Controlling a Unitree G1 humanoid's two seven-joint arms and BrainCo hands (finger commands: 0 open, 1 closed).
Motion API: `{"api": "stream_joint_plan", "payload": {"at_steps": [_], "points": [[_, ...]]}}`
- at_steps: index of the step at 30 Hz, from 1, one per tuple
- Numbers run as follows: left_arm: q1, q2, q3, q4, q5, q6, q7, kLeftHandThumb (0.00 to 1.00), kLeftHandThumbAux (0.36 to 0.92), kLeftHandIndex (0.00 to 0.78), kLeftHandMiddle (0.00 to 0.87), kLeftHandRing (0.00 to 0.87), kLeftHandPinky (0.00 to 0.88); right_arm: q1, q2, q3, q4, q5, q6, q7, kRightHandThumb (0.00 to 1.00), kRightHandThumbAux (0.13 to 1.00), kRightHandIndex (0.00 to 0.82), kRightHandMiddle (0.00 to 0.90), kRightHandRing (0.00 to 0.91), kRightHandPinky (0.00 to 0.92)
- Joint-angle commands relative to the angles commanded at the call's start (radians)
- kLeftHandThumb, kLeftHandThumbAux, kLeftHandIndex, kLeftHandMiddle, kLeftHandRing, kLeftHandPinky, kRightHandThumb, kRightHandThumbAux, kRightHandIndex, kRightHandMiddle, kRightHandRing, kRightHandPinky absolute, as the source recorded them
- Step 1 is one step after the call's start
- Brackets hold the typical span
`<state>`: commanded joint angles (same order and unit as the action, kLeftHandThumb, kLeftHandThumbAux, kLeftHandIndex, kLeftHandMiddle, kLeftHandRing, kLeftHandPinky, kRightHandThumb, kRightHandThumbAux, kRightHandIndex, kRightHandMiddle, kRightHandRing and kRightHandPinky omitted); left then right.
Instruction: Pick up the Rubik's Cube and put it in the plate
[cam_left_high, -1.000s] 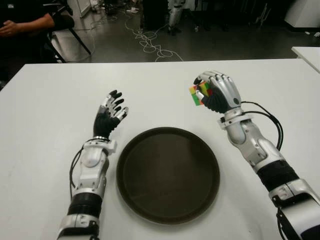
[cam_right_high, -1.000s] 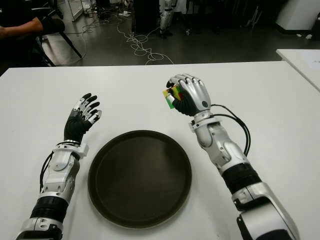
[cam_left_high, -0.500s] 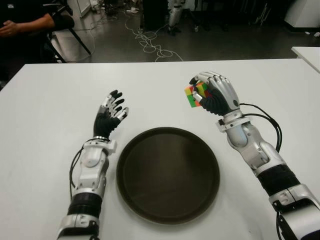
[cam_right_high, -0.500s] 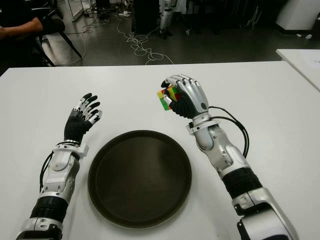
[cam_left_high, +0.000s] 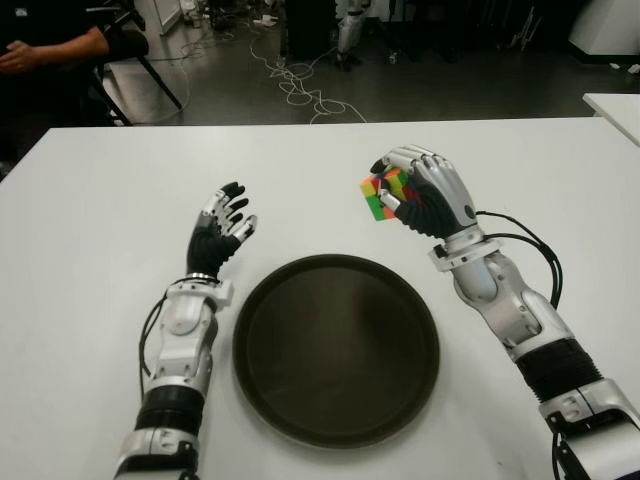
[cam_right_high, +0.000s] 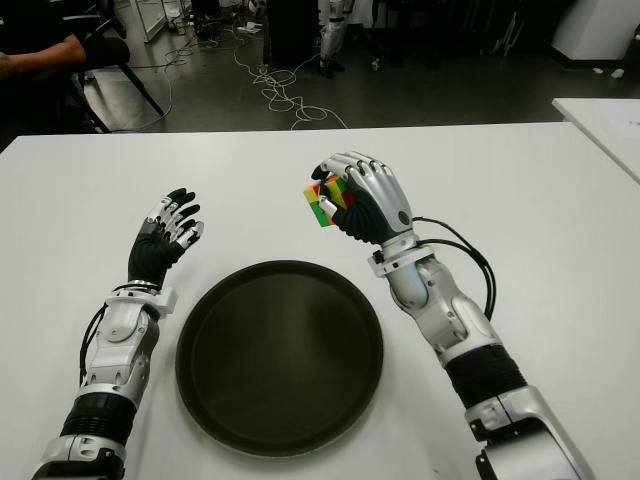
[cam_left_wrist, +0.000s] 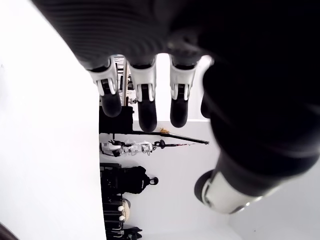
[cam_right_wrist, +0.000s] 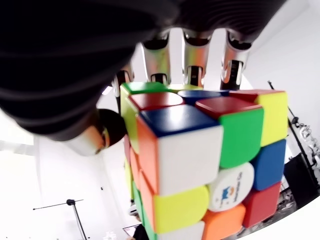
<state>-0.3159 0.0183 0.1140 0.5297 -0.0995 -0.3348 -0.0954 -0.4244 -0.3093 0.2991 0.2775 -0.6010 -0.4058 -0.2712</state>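
My right hand (cam_left_high: 405, 190) is shut on the Rubik's Cube (cam_left_high: 378, 195), a multicoloured cube held in the air above the table, just beyond the far right rim of the plate (cam_left_high: 336, 346). The right wrist view shows the Rubik's Cube (cam_right_wrist: 200, 165) filling the palm with fingers (cam_right_wrist: 192, 52) curled over its far side. The plate is a dark round dish with nothing in it, lying between my two arms. My left hand (cam_left_high: 222, 228) shows to the left of the plate, fingers spread and holding nothing.
The white table (cam_left_high: 90, 230) stretches wide around the plate. Beyond its far edge are a dark floor with cables (cam_left_high: 300, 85) and a seated person (cam_left_high: 50, 45) at the far left. A second white table corner (cam_left_high: 615, 105) shows at the right.
My right hand has carried the Rubik's Cube leftward and slightly nearer, toward the plate's far rim. The left hand has not moved.
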Motion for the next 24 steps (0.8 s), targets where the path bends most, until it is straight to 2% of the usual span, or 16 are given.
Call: {"api": "stream_joint_plan", "payload": {"at_steps": [4,8,10,14,22,24], "points": [[-0.003,0.002,-0.003,0.003,0.004,0.002,0.004,0.000,0.829,0.132,0.146,0.119,0.081,0.020,0.002,0.018,-0.029,-0.001,-0.013,0.044,0.839,0.685,0.431,0.498,0.738,0.760],[-0.004,0.002,-0.003,0.005,0.003,-0.001,0.002,0.000,0.820,0.118,0.145,0.118,0.087,0.023,-0.012,0.037,-0.035,0.012,-0.053,0.108,0.837,0.691,0.402,0.569,0.728,0.756],[-0.004,0.001,-0.003,0.005,0.001,-0.002,-0.001,0.000,0.814,0.116,0.148,0.120,0.089,0.028,-0.018,0.047,-0.036,0.016,-0.084,0.130,0.839,0.687,0.417,0.529,0.724,0.754],[-0.003,0.000,-0.004,-0.001,-0.003,-0.001,-0.008,0.000,0.834,0.111,0.151,0.121,0.089,0.034,-0.023,0.055,-0.031,0.015,-0.133,0.149,0.840,0.685,0.429,0.495,0.721,0.752],[-0.002,-0.003,-0.002,-0.008,-0.014,0.005,-0.016,0.000,0.846,0.097,0.143,0.112,0.076,0.041,-0.030,0.076,-0.023,0.017,-0.212,0.199,0.842,0.683,0.431,0.486,0.722,0.753],[-0.003,-0.003,-0.001,-0.005,-0.015,0.002,-0.016,0.000,0.859,0.123,0.157,0.125,0.090,0.045,-0.029,0.079,-0.023,0.018,-0.221,0.209,0.842,0.683,0.432,0.486,0.724,0.754]]}}
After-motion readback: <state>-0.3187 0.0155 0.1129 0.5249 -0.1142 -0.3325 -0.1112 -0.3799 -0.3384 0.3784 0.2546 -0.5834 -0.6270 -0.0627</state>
